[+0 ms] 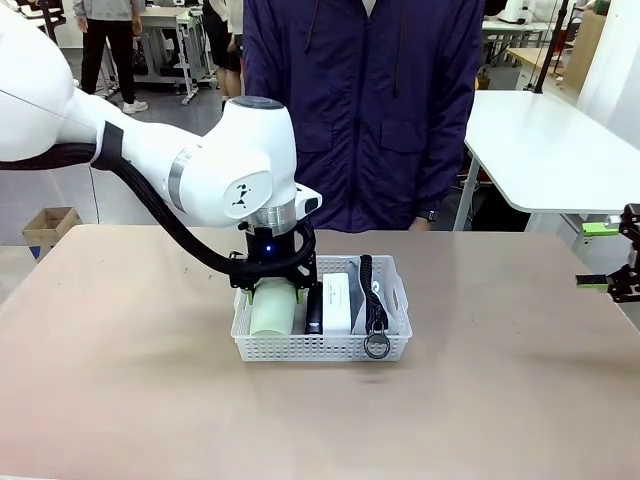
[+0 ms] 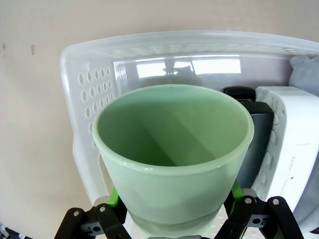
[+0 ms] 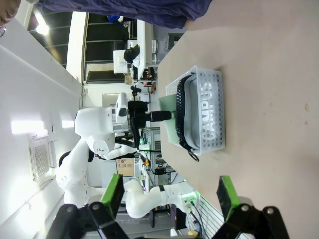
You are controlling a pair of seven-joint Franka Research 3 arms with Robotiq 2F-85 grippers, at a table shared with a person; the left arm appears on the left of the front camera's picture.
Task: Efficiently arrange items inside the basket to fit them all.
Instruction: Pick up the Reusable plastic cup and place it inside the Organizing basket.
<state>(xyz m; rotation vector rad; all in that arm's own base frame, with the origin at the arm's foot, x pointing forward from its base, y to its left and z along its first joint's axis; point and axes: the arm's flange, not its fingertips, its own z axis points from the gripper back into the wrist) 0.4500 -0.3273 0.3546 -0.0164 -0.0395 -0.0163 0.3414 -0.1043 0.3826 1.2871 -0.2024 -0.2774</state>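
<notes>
1. Front view: the left arm reaches in from the picture's left and points down over the left end of the basket, which sits mid-table in front of a person in a dark jacket.
2. Front view: the left gripper is clasped around the pale green cup, which stands upright in the basket's left end, its mouth facing up.
3. Front view: right of the cup, inside the basket, come the black stapler, then the white clock, then the grey pouch, whose black strap runs toward the near wall and ends in a ring hanging over that rim.
4. Front view: the right gripper hangs at the picture's right edge above the table, well apart from the basket; its fingers stand spread with nothing between them.
5. Left wrist view: the cup sits between the green pads, one on each side of its wall. Behind it is the basket's perforated end wall; beside the cup lie the stapler and the clock.
6. Right wrist view: the right gripper's fingers are parted and bare. Farther off stands the basket with the "CAMPUS" pouch against its lattice side, and the left arm reaches down to the cup beyond.
</notes>
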